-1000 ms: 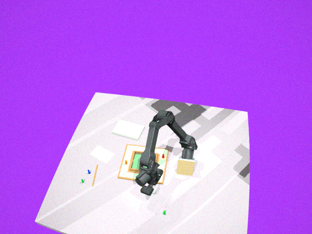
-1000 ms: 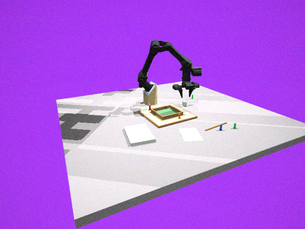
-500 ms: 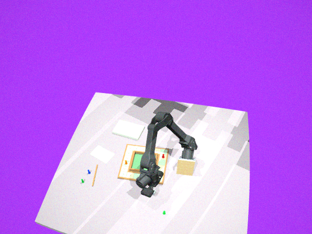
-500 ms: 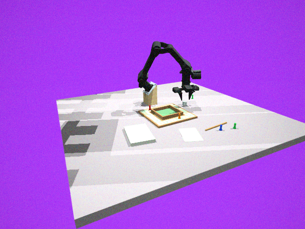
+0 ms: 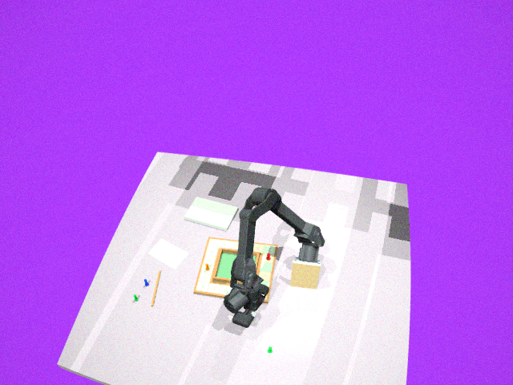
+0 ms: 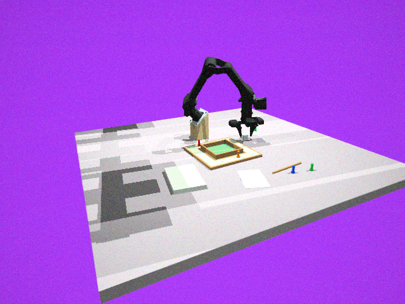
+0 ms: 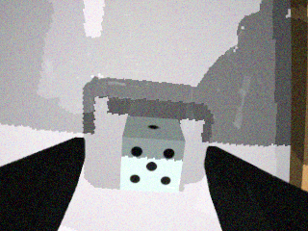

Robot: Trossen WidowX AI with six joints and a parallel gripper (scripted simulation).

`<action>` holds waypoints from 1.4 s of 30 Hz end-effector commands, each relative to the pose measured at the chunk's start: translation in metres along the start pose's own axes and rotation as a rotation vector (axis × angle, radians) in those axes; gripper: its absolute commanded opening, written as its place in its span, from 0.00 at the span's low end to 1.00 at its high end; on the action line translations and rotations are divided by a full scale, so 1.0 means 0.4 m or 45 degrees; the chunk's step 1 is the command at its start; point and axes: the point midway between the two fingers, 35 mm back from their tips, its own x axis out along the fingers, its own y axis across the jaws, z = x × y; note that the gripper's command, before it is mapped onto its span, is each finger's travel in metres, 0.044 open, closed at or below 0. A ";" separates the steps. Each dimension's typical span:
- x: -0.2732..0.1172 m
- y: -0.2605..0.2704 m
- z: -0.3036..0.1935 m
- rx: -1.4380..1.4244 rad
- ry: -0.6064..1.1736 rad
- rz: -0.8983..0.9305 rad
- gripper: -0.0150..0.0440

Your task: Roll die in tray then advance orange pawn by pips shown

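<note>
The pale die (image 6: 245, 137) (image 7: 153, 148) lies on the table beside the board (image 5: 204, 288) (image 6: 212, 164); five pips show on its top and one on a side face. My gripper (image 6: 245, 135) (image 7: 145, 151) is open and low, its fingers on either side of the die with a gap at each side. The tray (image 5: 217, 265) (image 6: 208, 152), wooden-walled with a green floor, sits in the board's middle and is partly hidden by the arm in the top view. The orange pawn (image 5: 207, 267) (image 6: 238, 153) stands upright on the board beside the tray.
A red pawn (image 5: 268, 256) (image 6: 199, 142) stands on the board. A green pawn (image 5: 269, 350) stands beyond the gripper. Blue (image 5: 146, 282) and green (image 5: 135, 297) pawns stand near a stick (image 5: 155, 288). A white card (image 5: 167, 253) and a pale slab (image 5: 211, 213) lie off the board.
</note>
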 end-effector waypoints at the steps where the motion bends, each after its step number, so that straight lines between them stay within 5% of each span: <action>1: 0.015 -0.005 -0.003 -0.007 0.002 -0.013 0.63; 5: 0.015 -0.005 -0.003 -0.007 0.002 -0.013 0.45; 13: 0.015 -0.005 -0.003 -0.007 0.002 -0.013 0.36; 16: 0.004 -0.002 -0.001 -0.007 0.002 -0.012 0.25; 31: -0.281 0.020 0.011 -0.009 0.006 -0.006 0.25; 42: -0.295 -0.002 0.044 -0.160 0.008 0.005 0.25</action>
